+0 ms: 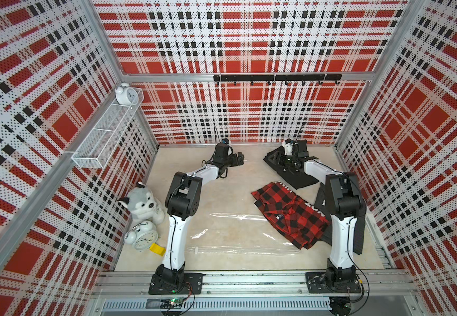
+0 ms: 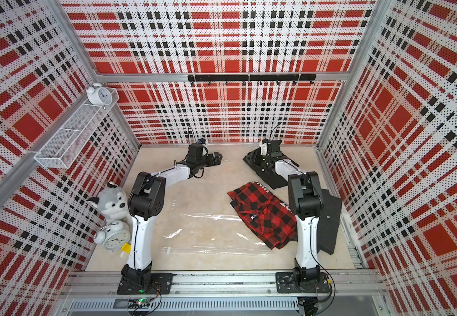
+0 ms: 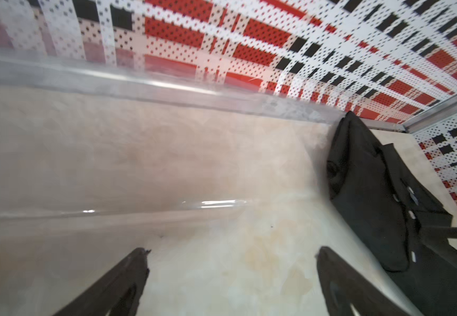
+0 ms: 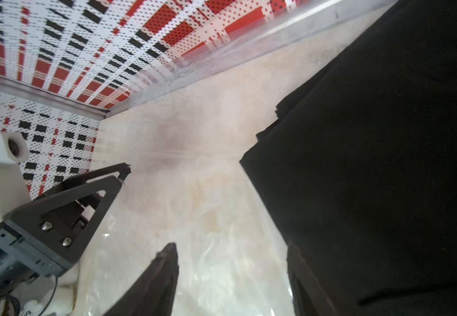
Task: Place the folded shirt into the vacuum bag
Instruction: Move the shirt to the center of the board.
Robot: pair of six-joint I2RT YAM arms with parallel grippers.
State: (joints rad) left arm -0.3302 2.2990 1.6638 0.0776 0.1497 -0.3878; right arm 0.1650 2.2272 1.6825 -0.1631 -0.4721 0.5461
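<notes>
A folded black shirt lies at the far right of the table. My right gripper hovers over its far end. Its jaws stand apart, with crinkled clear film below them and one finger above the black cloth. The clear vacuum bag lies flat at the front centre, and its white zip slider is at the near edge. A red-and-black plaid shirt rests partly on the bag. My left gripper hovers wide open at the far centre, holding nothing.
A husky plush and a white alarm clock sit by the left wall. Above them a wire shelf carries another clock. A dark textured cloth lies along the right wall. A black hook rail runs across the back wall.
</notes>
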